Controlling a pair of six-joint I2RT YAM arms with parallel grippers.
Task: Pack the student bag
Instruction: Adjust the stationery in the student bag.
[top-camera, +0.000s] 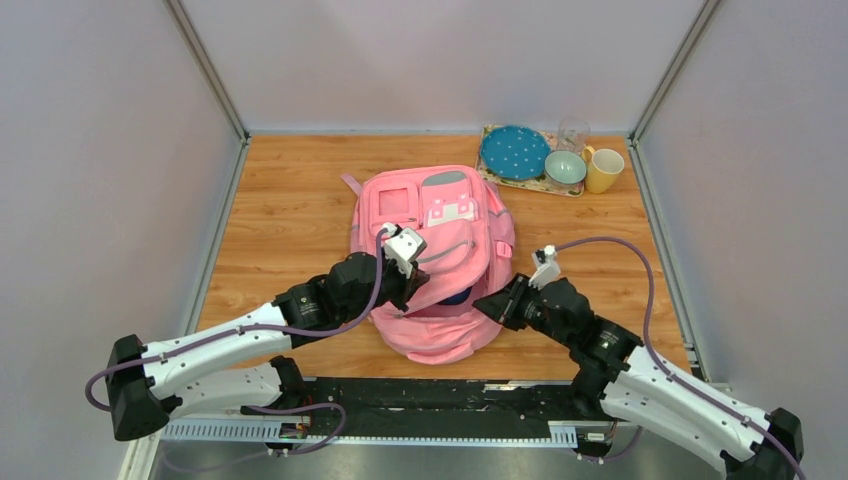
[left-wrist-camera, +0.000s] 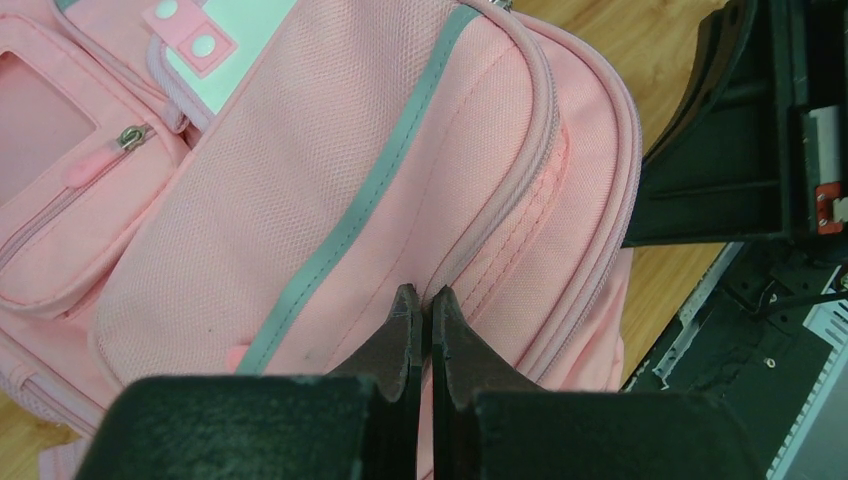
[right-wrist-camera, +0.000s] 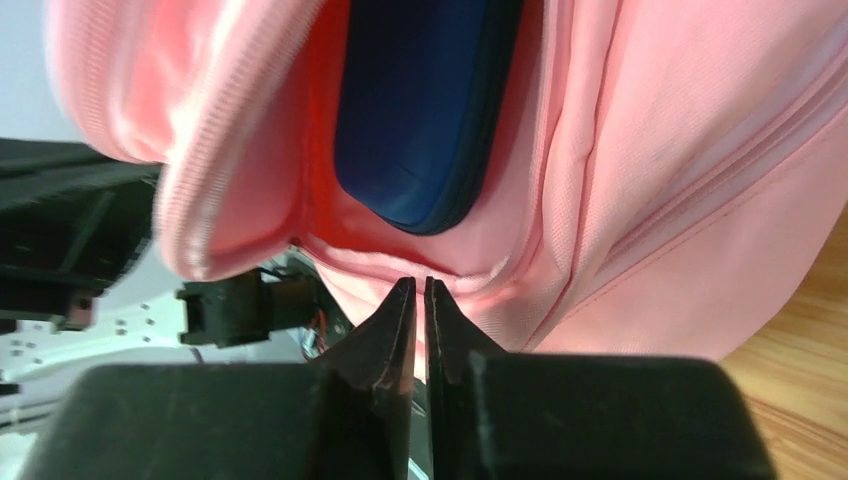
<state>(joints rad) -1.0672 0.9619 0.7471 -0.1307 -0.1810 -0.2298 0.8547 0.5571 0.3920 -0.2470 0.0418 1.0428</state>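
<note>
The pink student bag (top-camera: 440, 230) lies flat in the middle of the wooden table, its main opening facing the arms. My left gripper (top-camera: 410, 286) is shut on the front panel's fabric beside the zipper (left-wrist-camera: 425, 295) and holds that flap lifted. In the left wrist view the bag (left-wrist-camera: 300, 200) shows its grey strip. A navy blue zip case (right-wrist-camera: 420, 110) sits inside the open compartment and is just visible from above (top-camera: 455, 296). My right gripper (top-camera: 480, 300) is shut and empty near the bag's lower opening rim (right-wrist-camera: 420, 285). Pink fabric of the bag (right-wrist-camera: 700, 200) fills the right wrist view.
At the back right a patterned tray (top-camera: 540, 186) carries a blue dotted plate (top-camera: 514, 152) and a pale green bowl (top-camera: 565, 167). Next to it stand a yellow mug (top-camera: 604, 170) and a clear glass (top-camera: 573, 132). Enclosure walls bound the table.
</note>
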